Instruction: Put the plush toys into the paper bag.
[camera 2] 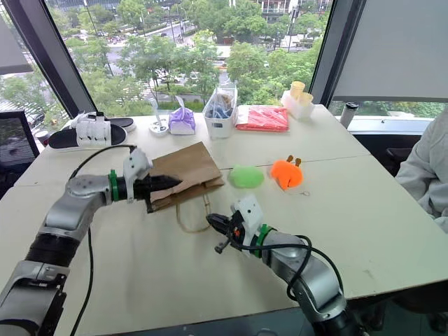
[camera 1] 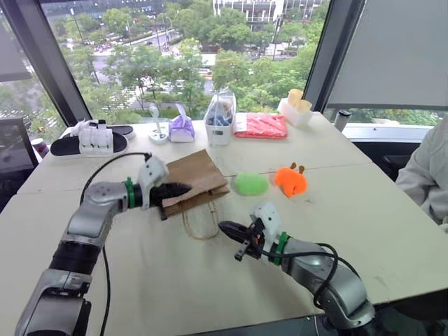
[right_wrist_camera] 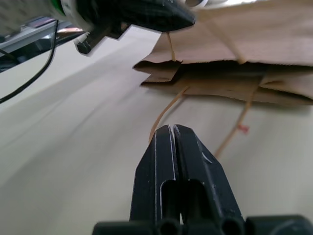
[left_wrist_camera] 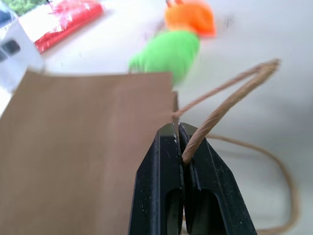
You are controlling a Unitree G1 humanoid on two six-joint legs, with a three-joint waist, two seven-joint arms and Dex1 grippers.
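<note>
Right gripper [camera 1: 225,228]: closest to us, and we see its black fingers pressed tight together with nothing between them, hovering low over the table [camera 1: 392,210].
Lower handle [camera 1: 201,222]: just ahead of our right fingertips, a tan loop lying flat on the tabletop, apart from them.
Left gripper [left_wrist_camera: 179,132]: we have the jaws clamped shut on the upper handle [left_wrist_camera: 230,95], the twisted cord running up out of the pinch, right at the bag's mouth edge.
Paper bag [camera 1: 196,178]: directly under and beyond our left fingertips, brown and lying flat, its mouth facing our right gripper.
Green plush toy [camera 1: 250,183]: past the bag's far corner from our left gripper, resting on the table, just beside the bag.
Orange plush toy [camera 1: 290,180]: further on again, close beside the green one, brown stubs upward.
Red packet [camera 1: 260,125]: well beyond both toys, near the window.
Purple pouch [camera 1: 182,128]: far side too, beside a clear plastic bag [camera 1: 220,117].
</note>
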